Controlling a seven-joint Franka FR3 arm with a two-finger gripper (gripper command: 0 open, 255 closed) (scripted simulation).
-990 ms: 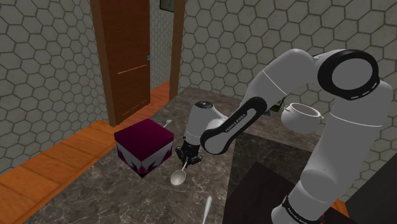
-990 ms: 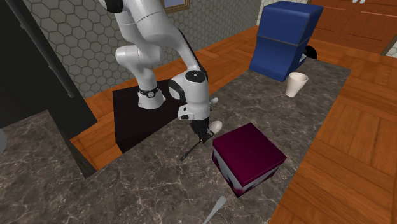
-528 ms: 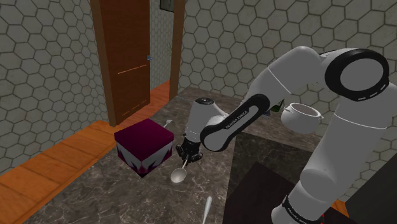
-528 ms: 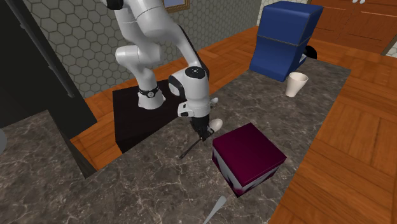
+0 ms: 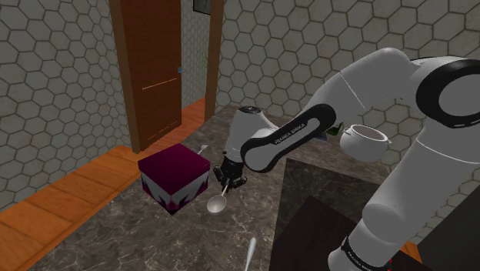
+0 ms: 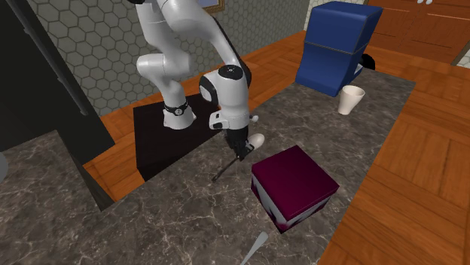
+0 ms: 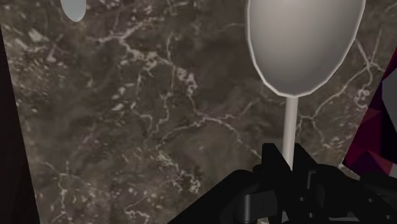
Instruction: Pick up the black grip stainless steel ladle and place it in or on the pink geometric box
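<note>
grip: I'm clamping my gripper (image 5: 228, 179) on ladle (image 5: 217, 203) at its thin pale stem, bowl out to the side | loc: ladle held just right of magenta box (image 5: 174, 175) in shoulder view, seemingly off marble top (image 5: 115, 239) | handling: prob. stiff, light, slick; bowl-heavy, so I'm expecting swivel; gripping nearer bowl = steadier

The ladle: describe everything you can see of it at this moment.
The pale grey ladle has a smooth oval bowl and a thin straight shaft, and looks like metal. The black end effector is shut on the shaft. The bowl sticks out roughly level in front of it, over the dark marbled countertop, beside the magenta box.
</note>
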